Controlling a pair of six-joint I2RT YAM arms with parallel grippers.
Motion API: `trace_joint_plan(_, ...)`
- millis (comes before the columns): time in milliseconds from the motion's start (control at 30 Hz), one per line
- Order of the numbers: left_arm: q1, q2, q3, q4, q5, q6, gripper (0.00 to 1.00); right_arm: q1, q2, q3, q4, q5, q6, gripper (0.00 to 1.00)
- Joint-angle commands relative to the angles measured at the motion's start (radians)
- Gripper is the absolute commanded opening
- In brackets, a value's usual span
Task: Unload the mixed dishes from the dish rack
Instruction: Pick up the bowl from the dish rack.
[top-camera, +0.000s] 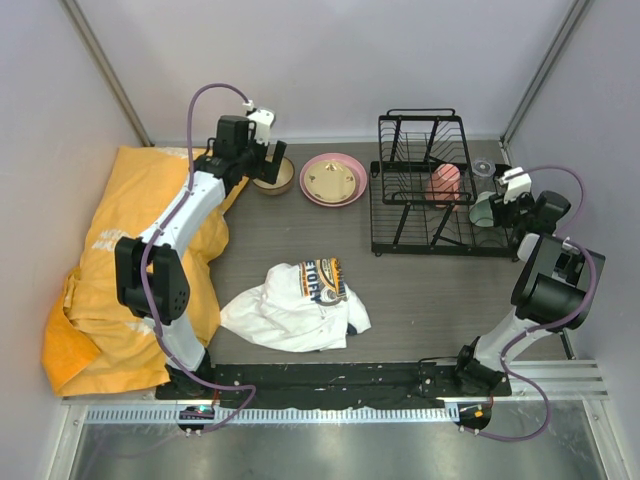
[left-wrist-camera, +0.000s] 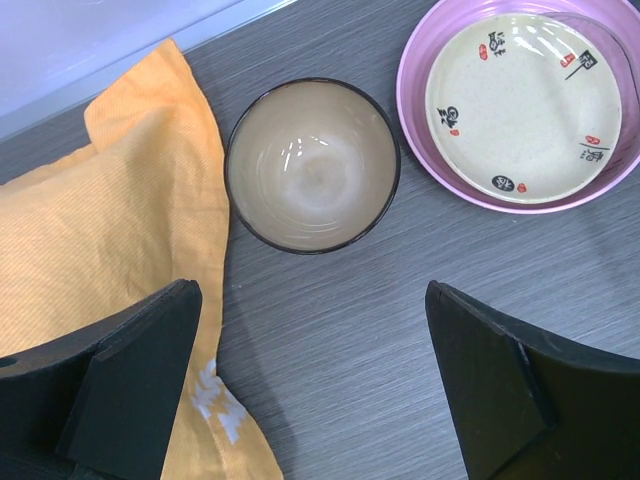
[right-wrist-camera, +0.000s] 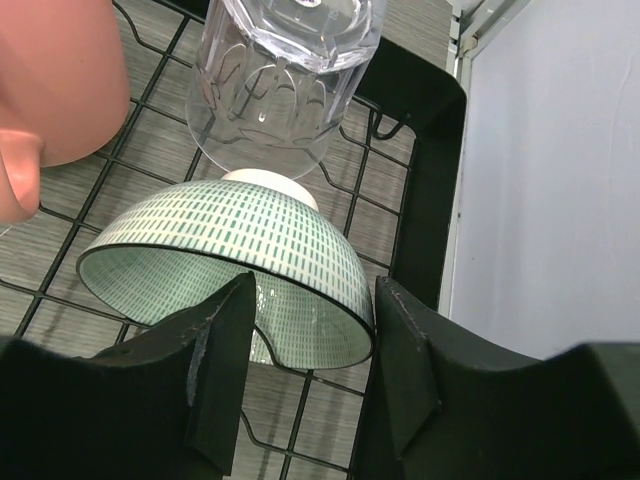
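Note:
The black wire dish rack stands at the back right. In it are a pink mug, a clear glass and a mint-green bowl. In the right wrist view the bowl lies tilted, mouth down, below the glass and beside the mug. My right gripper is open and straddles the bowl's rim, one finger inside and one outside. The tan bowl and the cream plate, which lies on the pink plate, rest on the table. My left gripper hangs open above the table just near of the tan bowl, holding nothing.
A white printed T-shirt lies crumpled at the table's middle front. An orange cloth covers the left side, its edge touching the tan bowl. The rack's black side frame and a white wall lie close to my right gripper.

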Motion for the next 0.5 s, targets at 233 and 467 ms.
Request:
trace_joint_plan(233,-0.012,-0.027,0.021,0.043,-0.039,0.017,1.0,-0.005,0.035,0.064,0.074,-0.052,0.018,0.43)
trace_joint_plan(467,-0.014,-0.02,0.022,0.045,-0.046,0.02,1.0,-0.005,0.059,0.072,0.086,-0.063,0.047,0.33)
